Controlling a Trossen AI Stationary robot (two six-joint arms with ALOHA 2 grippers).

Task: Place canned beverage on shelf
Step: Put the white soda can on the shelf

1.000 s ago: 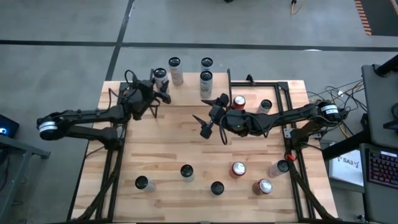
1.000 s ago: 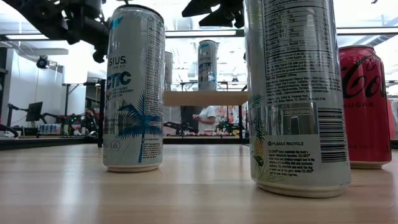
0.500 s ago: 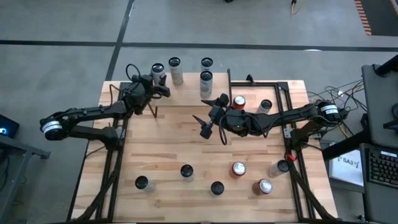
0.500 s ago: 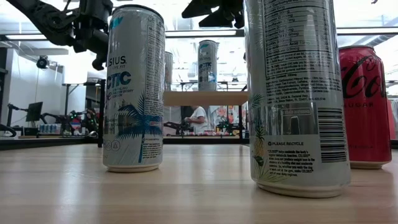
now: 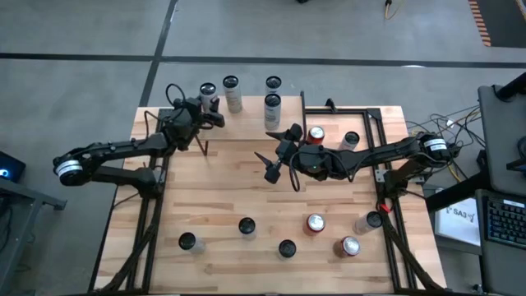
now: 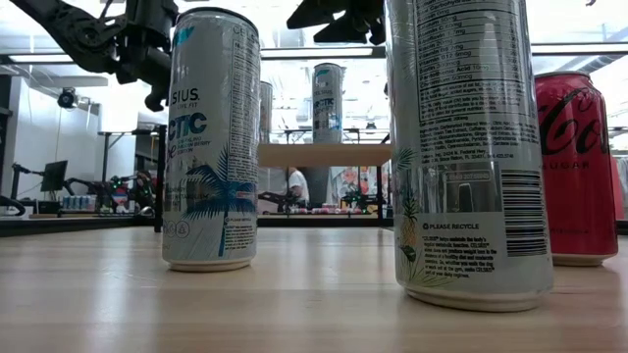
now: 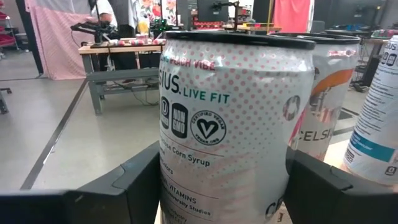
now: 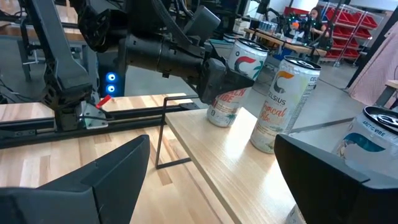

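A white pink-dotted canned beverage (image 7: 224, 112) stands upright on the left end of the shelf (image 8: 211, 149), a light board on thin black legs at the table's far edge. My left gripper (image 5: 212, 116) is around it, coming level from the table's left. Three other cans stand on the shelf: one (image 5: 231, 86) next to it and two (image 5: 272, 104) toward its right end. My right gripper (image 5: 276, 153) hangs open over the table's middle, holding nothing. My left gripper has the can's lower body between its two fingers, one against each side (image 7: 166, 186), with no gap that I can see. The fingers lie level, coming from the table's left. The can stands upright with its base on the shelf's board.
Several loose cans stand along the table's near side, among them a white one (image 6: 211, 137), a big white one (image 6: 461, 147) and a red one (image 6: 579, 167). Two more cans (image 5: 316, 134) stand right of the shelf. People move in the room beyond.
My left gripper has swung a little toward the table's far left with the can, which has slid a little on the shelf and stayed upright. For the last half second it has kept still.
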